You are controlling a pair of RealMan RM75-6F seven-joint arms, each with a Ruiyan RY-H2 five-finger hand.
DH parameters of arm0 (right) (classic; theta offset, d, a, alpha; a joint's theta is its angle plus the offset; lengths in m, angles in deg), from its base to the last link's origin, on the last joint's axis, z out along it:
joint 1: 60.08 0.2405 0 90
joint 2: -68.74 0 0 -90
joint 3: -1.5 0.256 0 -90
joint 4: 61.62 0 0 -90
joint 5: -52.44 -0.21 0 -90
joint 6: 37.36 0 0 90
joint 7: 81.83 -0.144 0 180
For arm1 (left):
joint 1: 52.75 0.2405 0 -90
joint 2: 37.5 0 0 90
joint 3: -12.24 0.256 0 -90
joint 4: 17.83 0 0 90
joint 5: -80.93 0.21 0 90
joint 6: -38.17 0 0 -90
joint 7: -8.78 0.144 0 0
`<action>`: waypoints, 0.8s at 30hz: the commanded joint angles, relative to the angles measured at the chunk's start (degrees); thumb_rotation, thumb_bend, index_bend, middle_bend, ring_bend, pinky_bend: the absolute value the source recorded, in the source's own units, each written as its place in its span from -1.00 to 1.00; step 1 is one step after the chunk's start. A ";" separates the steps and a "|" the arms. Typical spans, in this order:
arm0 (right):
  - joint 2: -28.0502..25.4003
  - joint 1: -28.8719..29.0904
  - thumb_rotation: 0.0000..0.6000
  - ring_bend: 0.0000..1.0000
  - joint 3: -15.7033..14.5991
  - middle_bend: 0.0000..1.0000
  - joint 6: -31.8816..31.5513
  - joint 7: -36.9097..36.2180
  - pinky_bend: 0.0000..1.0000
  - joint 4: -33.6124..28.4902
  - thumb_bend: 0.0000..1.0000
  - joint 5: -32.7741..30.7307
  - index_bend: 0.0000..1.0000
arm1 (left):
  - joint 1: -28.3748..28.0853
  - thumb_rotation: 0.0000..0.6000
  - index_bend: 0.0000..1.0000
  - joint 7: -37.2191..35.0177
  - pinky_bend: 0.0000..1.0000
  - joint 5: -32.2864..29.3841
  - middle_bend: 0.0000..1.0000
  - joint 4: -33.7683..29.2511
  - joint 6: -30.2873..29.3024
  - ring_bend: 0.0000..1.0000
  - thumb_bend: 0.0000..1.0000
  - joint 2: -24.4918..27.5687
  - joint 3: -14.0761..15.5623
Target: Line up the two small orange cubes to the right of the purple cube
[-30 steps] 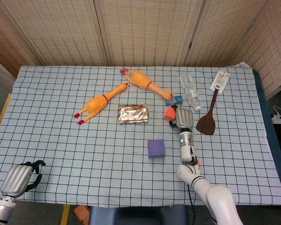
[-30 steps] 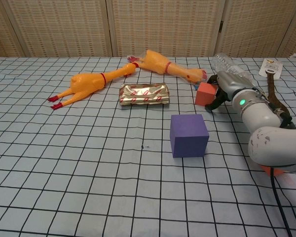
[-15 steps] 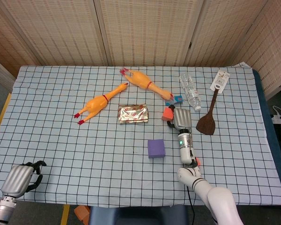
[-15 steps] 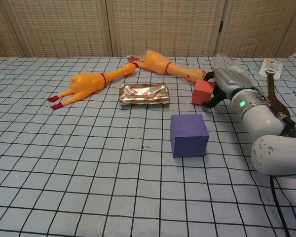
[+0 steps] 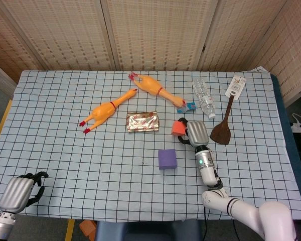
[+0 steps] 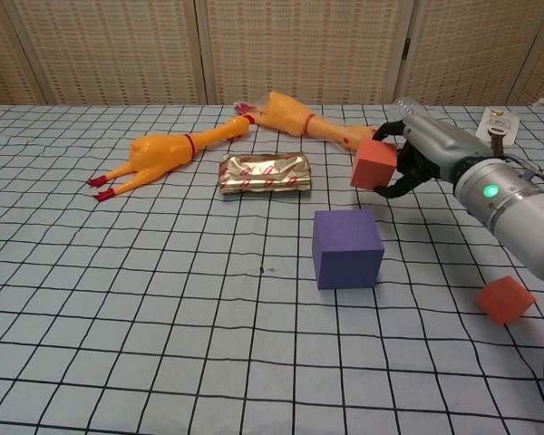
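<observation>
Gripping one orange cube (image 6: 374,164) in the right hand (image 6: 415,156), lifted behind the purple cube (image 6: 346,247); second orange cube (image 6: 505,300) resting on table (image 6: 163,299); left hand (image 5: 21,192) half open, holding nothing.

No text can be read in either view. The white tag (image 5: 236,87) on the spatula handle, at upper right of the head view, carries print too small to read.

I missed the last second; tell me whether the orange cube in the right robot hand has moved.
Yes. The orange cube, held by the right robot hand, has risen off the cloth and come nearer the purple cube.
</observation>
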 commanded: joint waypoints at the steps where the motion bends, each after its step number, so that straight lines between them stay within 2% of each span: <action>1: -16.17 -8.47 1.00 0.70 -5.61 0.97 -3.91 8.83 1.00 -23.01 -0.70 0.95 -0.11 | 0.17 1.00 -0.25 0.67 0.13 0.73 0.06 -0.67 -0.45 -0.05 -0.10 0.15 0.28; 4: -20.51 -10.02 1.00 0.70 -7.26 0.97 -4.27 9.80 1.00 -28.00 -0.70 1.51 -0.10 | 0.21 1.00 -0.25 1.22 0.13 1.17 0.06 -0.97 -0.58 -0.05 -0.10 0.21 0.41; 8: -23.53 -11.21 1.00 0.70 -8.86 0.97 -3.95 9.51 1.00 -29.79 -0.70 1.87 -0.10 | 0.13 1.00 -0.25 1.53 0.13 0.91 0.06 -0.92 -0.12 -0.05 -0.10 0.12 0.43; 16: -25.06 -12.62 1.00 0.70 -12.06 0.97 -1.56 6.00 1.00 -28.20 -0.70 2.98 -0.10 | 0.14 1.00 -0.25 1.30 0.13 0.33 0.07 -0.89 0.08 -0.06 -0.11 0.15 0.19; 24: -22.69 -12.60 1.00 0.70 -14.05 0.97 0.66 3.23 1.00 -23.66 -0.70 4.96 -0.09 | 0.23 1.00 -0.25 1.38 0.13 0.81 0.07 -1.07 -0.19 -0.05 -0.10 0.24 0.30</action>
